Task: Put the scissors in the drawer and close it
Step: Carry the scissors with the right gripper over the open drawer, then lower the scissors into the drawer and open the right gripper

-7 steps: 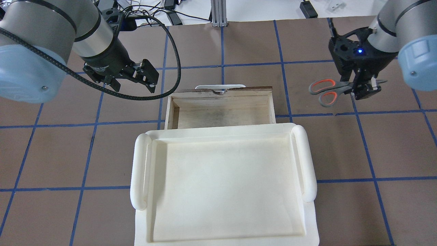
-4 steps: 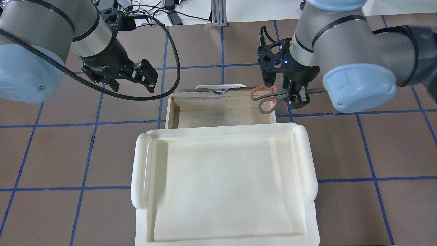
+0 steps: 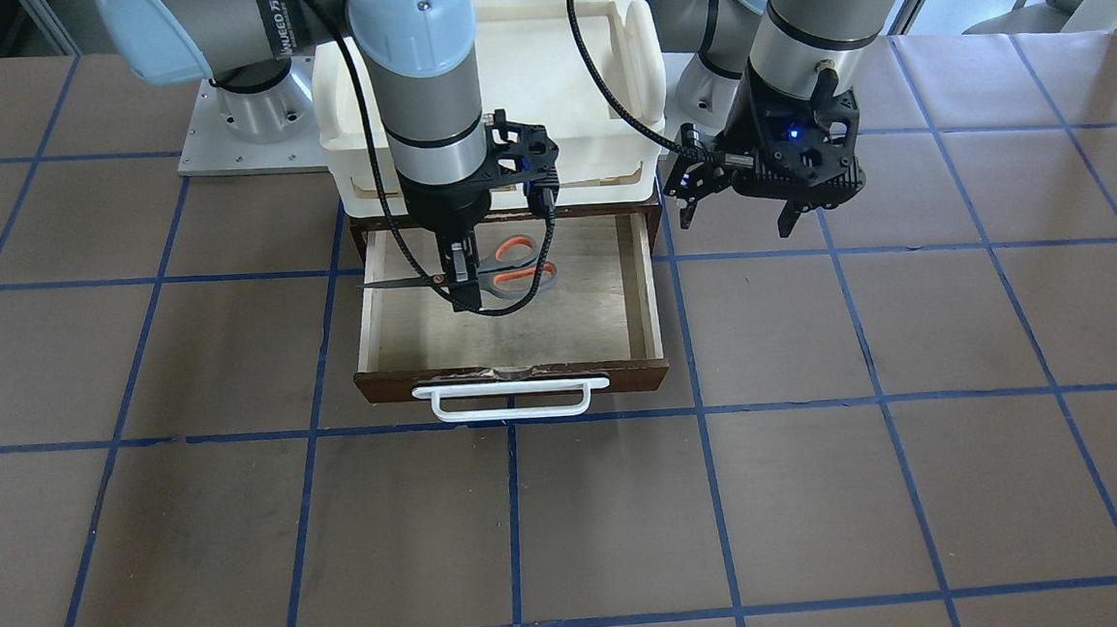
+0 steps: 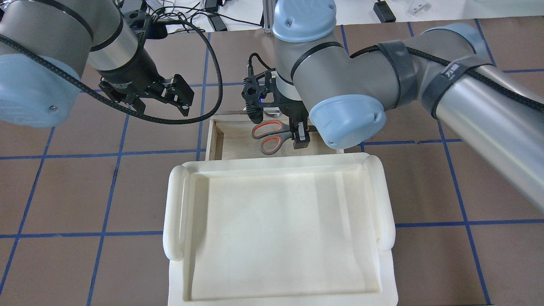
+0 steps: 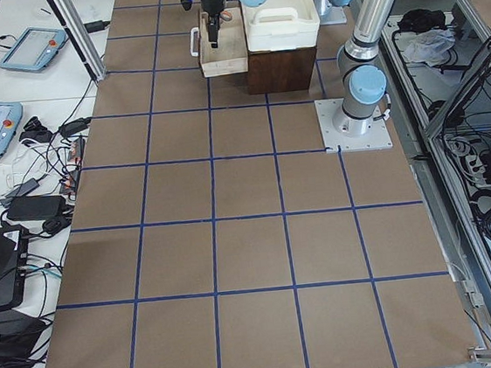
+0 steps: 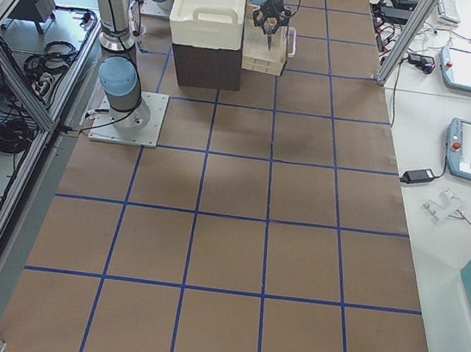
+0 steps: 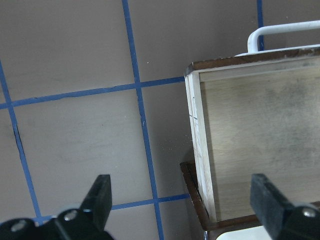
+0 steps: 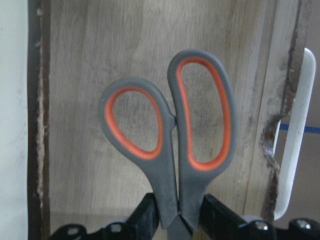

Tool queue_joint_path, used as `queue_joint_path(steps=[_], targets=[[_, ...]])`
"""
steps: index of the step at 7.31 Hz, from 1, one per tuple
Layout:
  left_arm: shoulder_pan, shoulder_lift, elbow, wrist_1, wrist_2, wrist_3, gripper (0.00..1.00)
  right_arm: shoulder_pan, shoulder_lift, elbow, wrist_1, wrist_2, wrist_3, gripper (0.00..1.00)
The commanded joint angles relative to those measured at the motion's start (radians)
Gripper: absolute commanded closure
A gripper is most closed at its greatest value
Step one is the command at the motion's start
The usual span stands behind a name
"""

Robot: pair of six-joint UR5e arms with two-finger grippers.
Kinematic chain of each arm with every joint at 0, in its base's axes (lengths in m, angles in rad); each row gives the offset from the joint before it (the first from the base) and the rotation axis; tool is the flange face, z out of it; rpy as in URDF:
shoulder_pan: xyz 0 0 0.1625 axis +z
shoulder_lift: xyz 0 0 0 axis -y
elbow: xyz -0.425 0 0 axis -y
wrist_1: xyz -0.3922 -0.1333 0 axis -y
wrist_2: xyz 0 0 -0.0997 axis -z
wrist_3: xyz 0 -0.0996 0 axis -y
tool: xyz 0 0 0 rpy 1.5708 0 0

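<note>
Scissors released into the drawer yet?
No, the right hand is shut on the scissors just below the handle loops, over the open drawer.

The scissors (image 3: 507, 263), grey handles lined orange, blades closed, are held level over the pale plywood floor of the dark-brown drawer (image 3: 649, 289), which stands pulled open.

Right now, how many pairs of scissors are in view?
1. The scissors are held by the right tool over the open drawer. Part of the drawer is hidden beneath the white tray, so another could lie there.
</note>
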Motion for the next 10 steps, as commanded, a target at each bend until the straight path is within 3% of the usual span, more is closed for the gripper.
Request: queue_joint_path(steps=[1,5,6,7,8,9,10], targets=[[0.001,-0.002,-0.002,0.000,0.024,-0.008,0.00,0.031,0.072,-0.025,-0.002,0.014,0.049,1.00],[0.001,-0.003,-0.008,-0.011,0.023,-0.012,0.00,0.032,0.120,-0.027,-0.011,0.072,0.083,1.00],[0.009,0.000,-0.003,-0.078,0.017,-0.017,0.00,0.032,0.122,-0.027,-0.008,0.074,0.103,1.00],[0.023,-0.002,-0.002,-0.087,0.015,-0.017,0.00,0.032,0.123,-0.027,-0.010,0.074,0.105,0.95],[0.023,-0.003,0.000,-0.084,0.017,-0.017,0.00,0.032,0.123,-0.027,-0.011,0.074,0.109,0.52],[0.023,-0.003,0.000,-0.084,0.017,-0.015,0.00,0.032,0.123,-0.027,-0.010,0.076,0.123,0.19],[0.023,-0.003,0.000,-0.081,0.018,-0.012,0.00,0.032,0.111,-0.027,-0.010,0.079,0.125,0.01]])
